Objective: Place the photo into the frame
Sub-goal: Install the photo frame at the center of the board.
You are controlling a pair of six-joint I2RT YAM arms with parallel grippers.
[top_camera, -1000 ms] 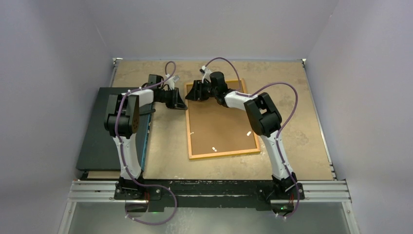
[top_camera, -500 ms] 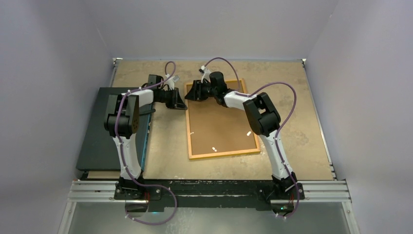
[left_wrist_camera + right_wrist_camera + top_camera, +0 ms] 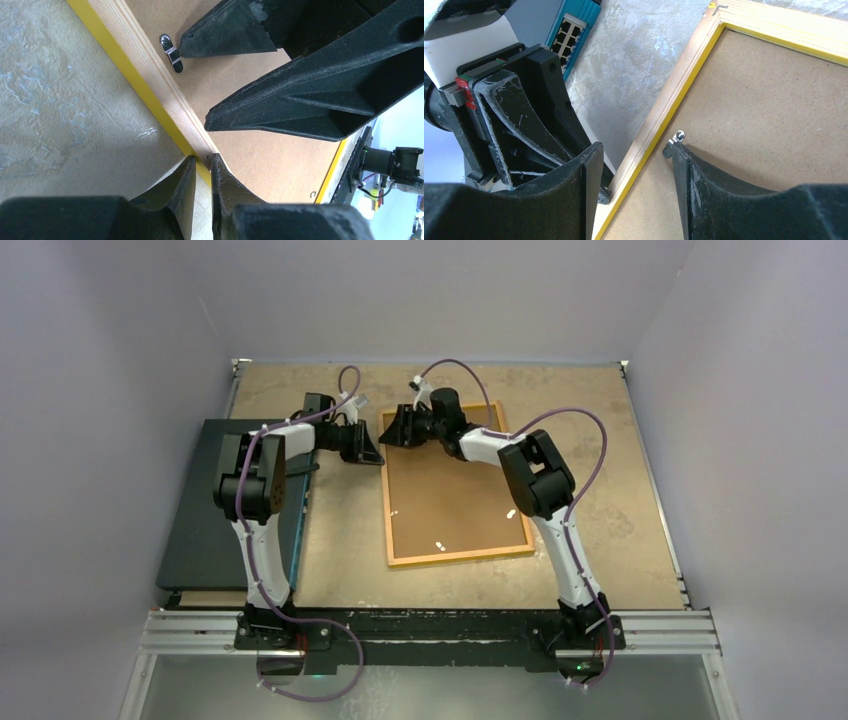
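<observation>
The yellow-orange frame (image 3: 460,556) lies face down mid-table with a brown backing board (image 3: 450,490) filling it. The photo is hidden. My left gripper (image 3: 377,455) is shut on the frame's left rail near its far corner; in the left wrist view the fingertips (image 3: 201,161) pinch the yellow and bare-wood rail (image 3: 145,85). My right gripper (image 3: 390,430) is open over the same corner, its jaws straddling the rail (image 3: 674,105). Its right fingertip touches a small metal turn clip (image 3: 673,142) on the board; the clip also shows in the left wrist view (image 3: 171,50).
A flat black panel (image 3: 205,510) lies at the table's left with a teal ribbed box (image 3: 296,540) under its right edge. Other small metal clips (image 3: 440,542) sit on the backing board. Enclosure walls stand close on the left, right and far sides.
</observation>
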